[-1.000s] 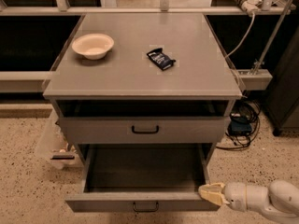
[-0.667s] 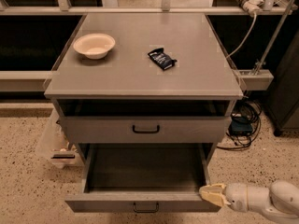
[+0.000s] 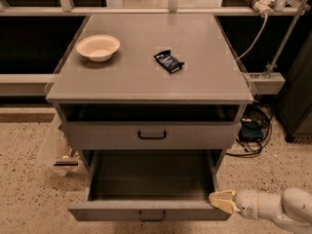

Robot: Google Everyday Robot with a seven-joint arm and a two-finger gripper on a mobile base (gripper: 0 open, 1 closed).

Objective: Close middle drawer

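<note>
Middle drawer (image 3: 151,184) is hanging wide open toward the near side. My gripper (image 3: 222,202) is at its near right corner, pinched shut. Next I'd shove the front straight back.

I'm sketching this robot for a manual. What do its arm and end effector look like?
The arm is smooth, rounded and off-white, with a narrower ringed wrist. The end effector is a pale yellow, tapered piece at the front right corner of the middle drawer. No cables or markings show.
</note>
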